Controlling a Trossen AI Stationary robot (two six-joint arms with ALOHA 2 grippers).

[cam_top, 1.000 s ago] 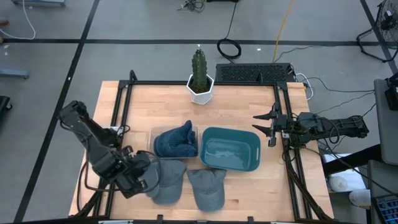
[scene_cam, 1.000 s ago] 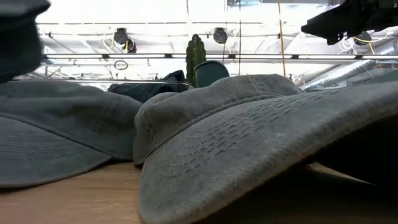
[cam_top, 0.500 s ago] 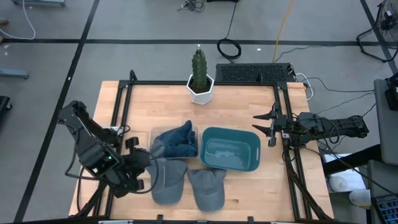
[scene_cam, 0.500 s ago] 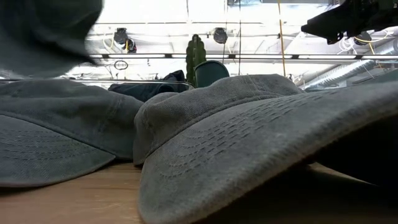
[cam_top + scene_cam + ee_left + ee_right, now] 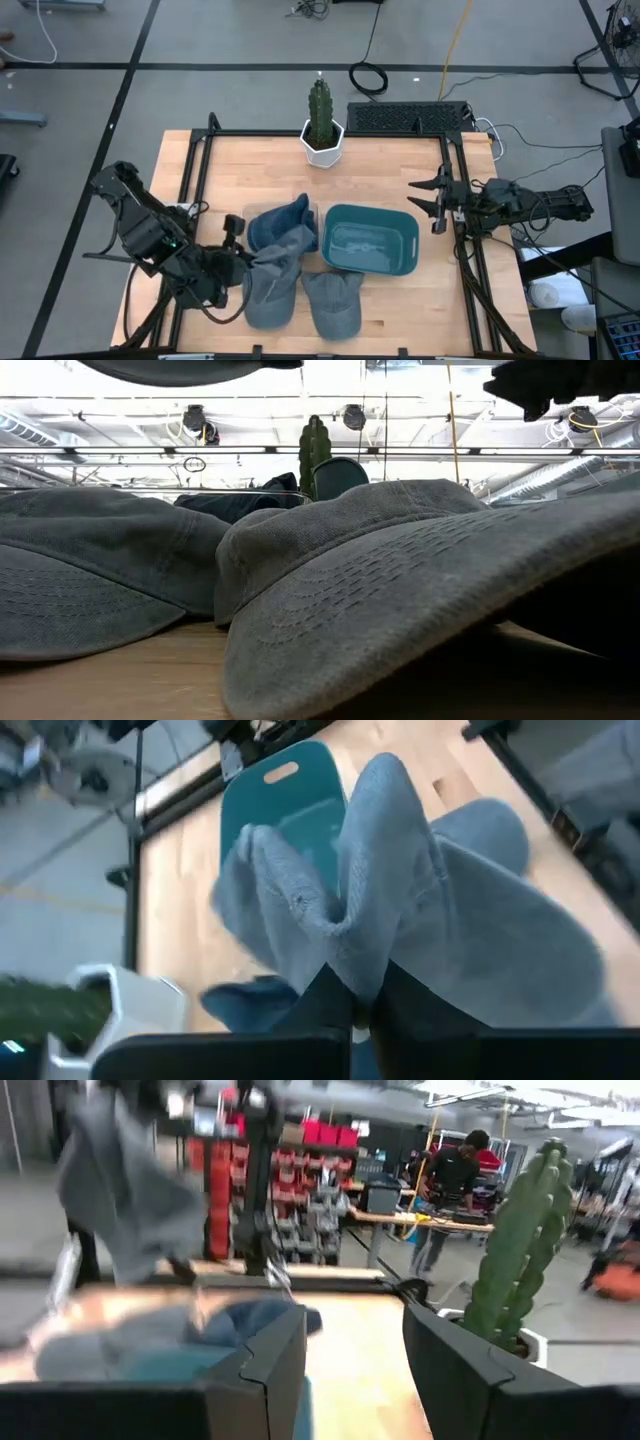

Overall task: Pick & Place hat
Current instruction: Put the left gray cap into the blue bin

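Left arm at work, right arm waiting.
The left claw [image 5: 243, 262] reaches in from the table's left front, its fingers [image 5: 325, 1005] pinched tight on a grey hat [image 5: 400, 900] lifted off the table. The right claw [image 5: 432, 204] hangs at the right edge, fingers parted, holding nothing.

Left arm [image 5: 150, 235]: black, jointed, boxy links, thin black cables looped alongside. Right arm [image 5: 530, 203]: black, slimmer, with trailing black cables. Right gripper [image 5: 345, 1370]: two flat matte dark fingers [image 5: 270, 1355] with angular stepped edges.
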